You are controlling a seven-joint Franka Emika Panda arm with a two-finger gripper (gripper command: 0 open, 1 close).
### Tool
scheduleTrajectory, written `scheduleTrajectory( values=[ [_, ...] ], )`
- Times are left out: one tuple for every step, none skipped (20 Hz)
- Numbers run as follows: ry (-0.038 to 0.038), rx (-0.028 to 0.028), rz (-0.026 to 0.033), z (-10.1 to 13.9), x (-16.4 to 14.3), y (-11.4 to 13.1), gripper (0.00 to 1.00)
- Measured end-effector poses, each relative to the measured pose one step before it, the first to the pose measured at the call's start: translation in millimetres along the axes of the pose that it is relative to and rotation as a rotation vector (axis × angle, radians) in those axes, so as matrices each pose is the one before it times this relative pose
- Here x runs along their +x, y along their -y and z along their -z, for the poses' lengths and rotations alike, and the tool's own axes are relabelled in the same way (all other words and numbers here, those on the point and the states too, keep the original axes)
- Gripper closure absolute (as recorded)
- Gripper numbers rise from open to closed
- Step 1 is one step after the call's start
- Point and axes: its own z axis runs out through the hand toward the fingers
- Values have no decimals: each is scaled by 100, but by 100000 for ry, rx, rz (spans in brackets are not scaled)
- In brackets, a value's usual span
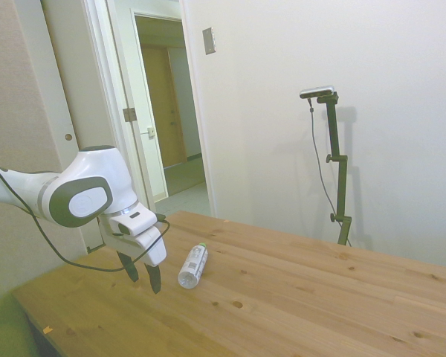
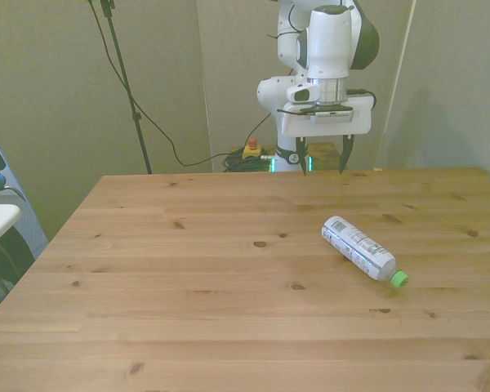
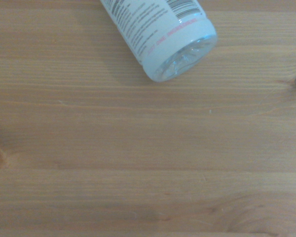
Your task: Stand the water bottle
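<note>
We see the bottle (image 2: 362,252) lying on its side on the tabletop (image 2: 229,278), not yet stood up. Its green cap (image 2: 400,279) points away from the fingers (image 2: 299,155), and its clear base is the end nearest them. The white label with dark print wraps most of its body.

Our gripper (image 2: 322,157) hangs above the tabletop with its fingers pointing down, spread apart and holding nothing. In the front view the two dark tips stand clearly separated under the white hand. In the side view the gripper (image 1: 143,274) sits just beside the bottle (image 1: 193,265), short of its base end, and the tips (image 1: 154,278) are off the wood and apart from the plastic.

From the wrist view we look down on bare wood grain with a few knots, and only the bottle's base end (image 3: 160,37) enters the picture, label print and a thin pink line running round it just before the clear bottom. The bottle lies at a slant across the boards rather than along them.
</note>
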Motion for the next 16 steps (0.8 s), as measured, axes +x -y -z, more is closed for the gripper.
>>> scheduleTrajectory(
  values=[
    [66,-61,-6,-31,4,2,0],
    [102,-139,49,-64,-14,5,0],
    [-291,226,170,42,9,116,0],
    [-479,428,358,154,78,312,0],
    [-791,728,438,288,214,588,0],
    [-1172,1079,585,255,392,843,0],
    [-986,1034,677,145,495,1038,0],
    [-706,589,685,-65,565,1109,0],
    [-1117,567,586,-217,621,1288,0],
    [-479,494,370,-328,598,1416,0],
    [-230,472,93,-421,525,1559,0],
    [125,418,52,-467,426,1684,0],
    [54,320,140,-401,317,1673,0],
    [-920,-44,267,-314,317,1603,0],
    [-980,78,135,-279,246,1662,0],
    [-880,119,-115,-287,283,1390,0]
  ],
)
